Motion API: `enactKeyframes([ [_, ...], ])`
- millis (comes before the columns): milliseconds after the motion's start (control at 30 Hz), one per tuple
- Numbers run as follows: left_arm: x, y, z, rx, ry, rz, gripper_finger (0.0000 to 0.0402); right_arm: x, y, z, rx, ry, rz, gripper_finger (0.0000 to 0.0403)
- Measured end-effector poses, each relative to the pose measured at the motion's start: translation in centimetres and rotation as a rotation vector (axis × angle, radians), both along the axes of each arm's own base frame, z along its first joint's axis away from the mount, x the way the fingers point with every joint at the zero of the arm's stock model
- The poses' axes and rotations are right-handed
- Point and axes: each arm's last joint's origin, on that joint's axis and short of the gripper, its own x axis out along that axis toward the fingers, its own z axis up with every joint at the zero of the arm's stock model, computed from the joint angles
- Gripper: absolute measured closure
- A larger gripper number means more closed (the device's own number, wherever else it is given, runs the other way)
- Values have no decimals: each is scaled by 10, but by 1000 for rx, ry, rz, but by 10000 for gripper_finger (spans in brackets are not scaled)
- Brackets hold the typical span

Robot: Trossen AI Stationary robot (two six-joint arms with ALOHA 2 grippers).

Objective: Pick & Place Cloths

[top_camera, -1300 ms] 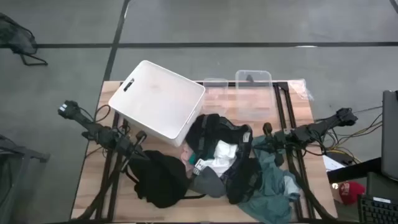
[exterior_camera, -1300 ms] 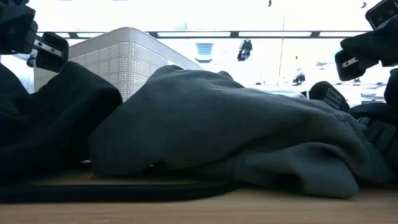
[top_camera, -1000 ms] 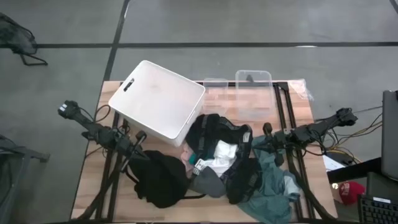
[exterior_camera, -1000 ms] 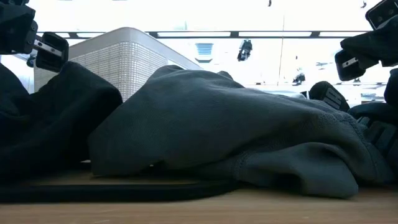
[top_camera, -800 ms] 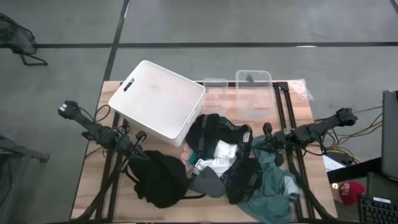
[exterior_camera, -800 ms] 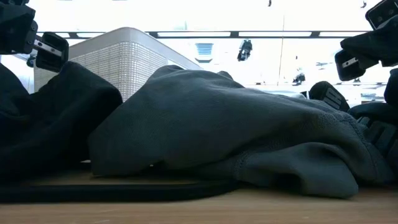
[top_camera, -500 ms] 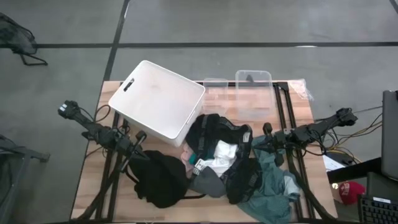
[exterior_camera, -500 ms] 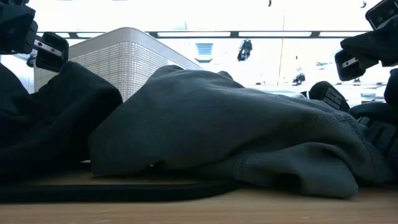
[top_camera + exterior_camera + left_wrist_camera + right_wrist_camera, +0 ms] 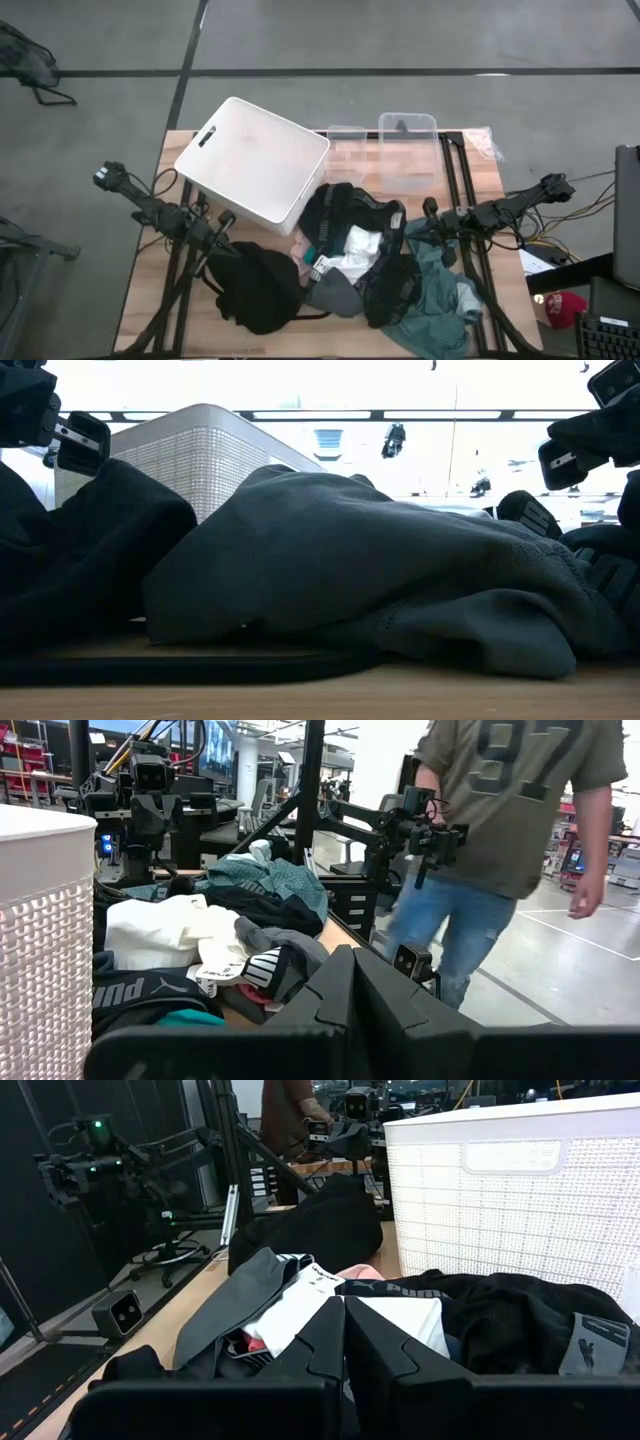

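The cloths lie heaped on the table's near half. A black bundle (image 9: pixel 258 288) is at the left, a black garment (image 9: pixel 350 208) with a white piece (image 9: pixel 357 247) in the middle, a grey piece (image 9: pixel 335 296) in front, and the large teal-green cloth (image 9: pixel 436 298) at the right. The low view shows the grey cloth (image 9: pixel 370 560) and the black bundle (image 9: pixel 70 550) up close. My left gripper (image 9: pixel 227 219) (image 9: pixel 350 982) is shut and hovers at the black bundle's far-left edge. My right gripper (image 9: pixel 428 210) (image 9: pixel 343 1335) is shut above the teal-green cloth's far edge.
A white plastic basket (image 9: pixel 252 170) (image 9: pixel 520 1210) stands on the table's far left part, against the cloth heap. Two clear plastic containers (image 9: pixel 407 140) sit at the far edge. A person (image 9: pixel 510 850) stands beyond the table's right side. A thin black wire (image 9: pixel 312 316) lies under the heap.
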Motion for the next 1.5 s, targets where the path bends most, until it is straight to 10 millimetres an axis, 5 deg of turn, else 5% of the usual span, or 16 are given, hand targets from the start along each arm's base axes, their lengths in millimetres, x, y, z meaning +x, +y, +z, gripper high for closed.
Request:
enactKeyframes([
  [367,0,0,0,0,0,0,387,0,0,0,3,0,0,394],
  [967,0,0,0,0,1,0,387,-4,-12,32,560,-288,-284,394],
  [1500,0,0,0,0,0,0,387,16,-2,9,913,-32,-299,394],
])
